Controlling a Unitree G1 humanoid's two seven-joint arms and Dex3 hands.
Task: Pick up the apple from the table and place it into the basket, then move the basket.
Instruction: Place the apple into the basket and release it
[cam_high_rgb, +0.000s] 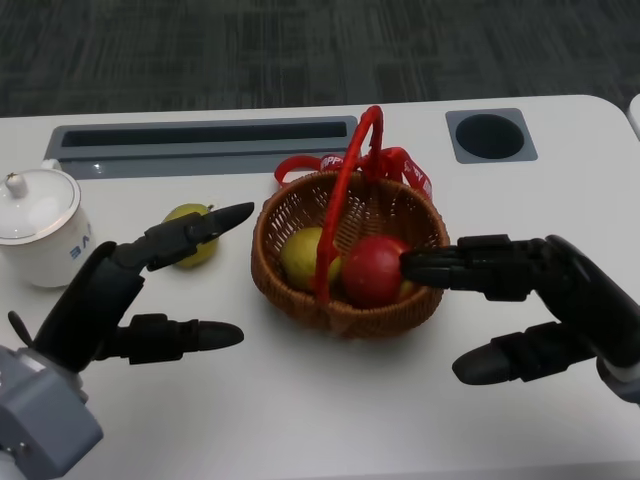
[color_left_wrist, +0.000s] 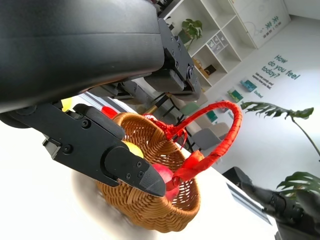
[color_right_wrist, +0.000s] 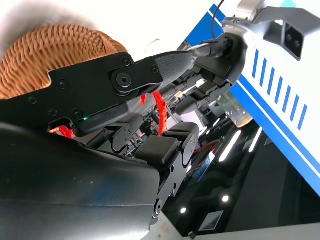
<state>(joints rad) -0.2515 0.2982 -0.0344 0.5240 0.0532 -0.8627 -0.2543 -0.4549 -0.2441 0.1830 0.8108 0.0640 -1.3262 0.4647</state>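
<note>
- Apple (cam_high_rgb: 375, 270), red, sits inside the wicker basket (cam_high_rgb: 300, 215) beside a yellow-green fruit (cam_high_rgb: 303, 256), under the basket's red handle (cam_high_rgb: 345, 190).
- My right hand (cam_high_rgb: 530, 300) is spread and holds nothing; its upper fingers (cam_high_rgb: 450, 268) reach over the basket's rim with their tips at the apple.
- My left hand (cam_high_rgb: 140, 290) is spread too, empty, just beside the basket.
- Another green fruit (cam_high_rgb: 190, 235) lies on the white counter (cam_high_rgb: 300, 410) behind the left fingers.
- A white teapot (cam_high_rgb: 40, 225) stands at the far left.
</note>
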